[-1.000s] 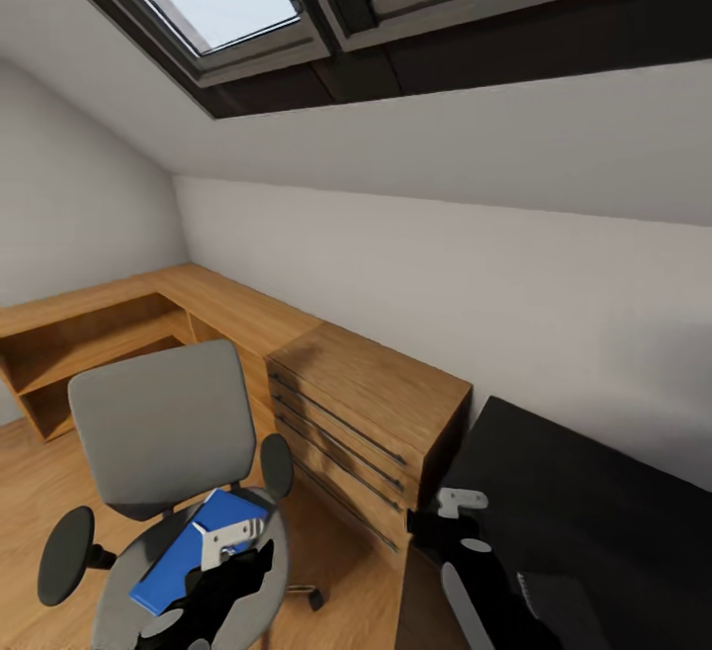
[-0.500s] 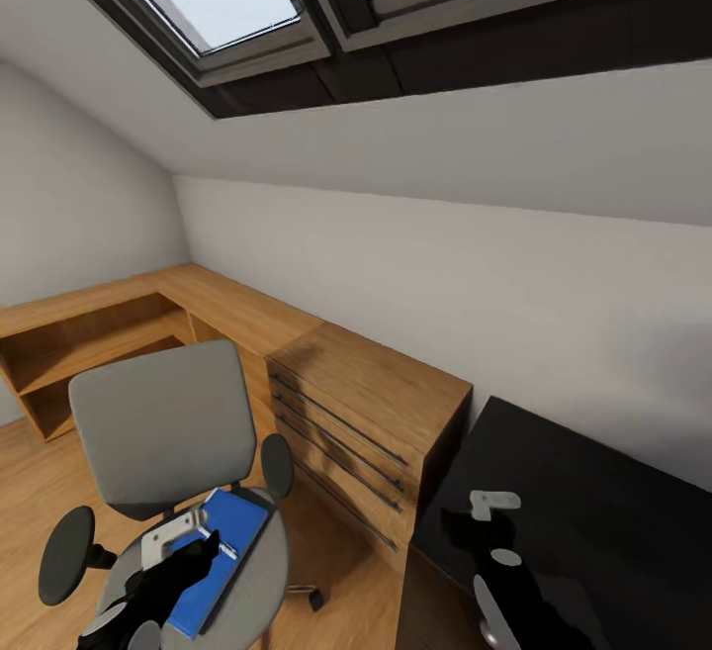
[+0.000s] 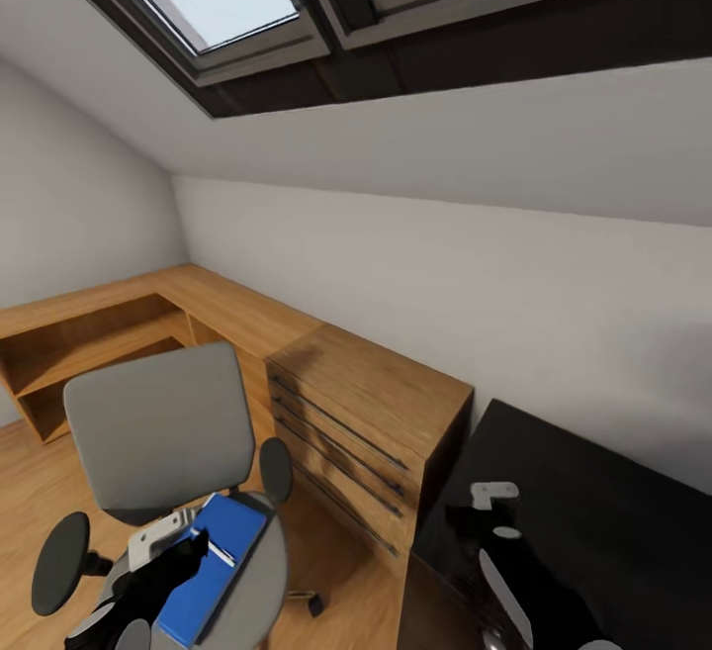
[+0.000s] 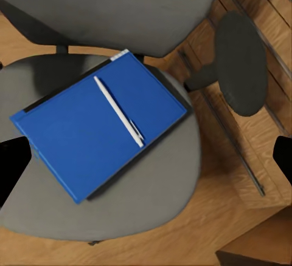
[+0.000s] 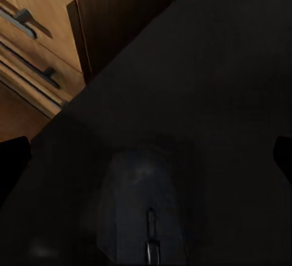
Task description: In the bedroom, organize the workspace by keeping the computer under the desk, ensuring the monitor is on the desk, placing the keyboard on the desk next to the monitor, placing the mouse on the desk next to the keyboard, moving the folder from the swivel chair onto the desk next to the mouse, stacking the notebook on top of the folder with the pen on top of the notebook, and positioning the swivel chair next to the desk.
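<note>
- Head view: the flat bright-blue folder (image 3: 213, 561) lies on the grey upholstered swivel chair (image 3: 158, 427), partly covered by the left gripper (image 3: 170, 543) above it.
- Left wrist view: a slim white pen (image 4: 119, 112) rests on the folder (image 4: 85, 138); fingertips spread at the frame edges, gripping nothing.
- Right gripper (image 3: 491, 511) hovers over the black desk (image 3: 603, 521), spread; a dim mouse-like shape (image 5: 143, 202) is hard to identify.
- Light-wood dresser (image 3: 371, 413) stands between chair and desk.

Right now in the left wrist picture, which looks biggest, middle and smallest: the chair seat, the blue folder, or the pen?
1. The swivel chair seat looks biggest.
2. The folder lying on it comes next.
3. The pen on the folder looks smallest.
</note>
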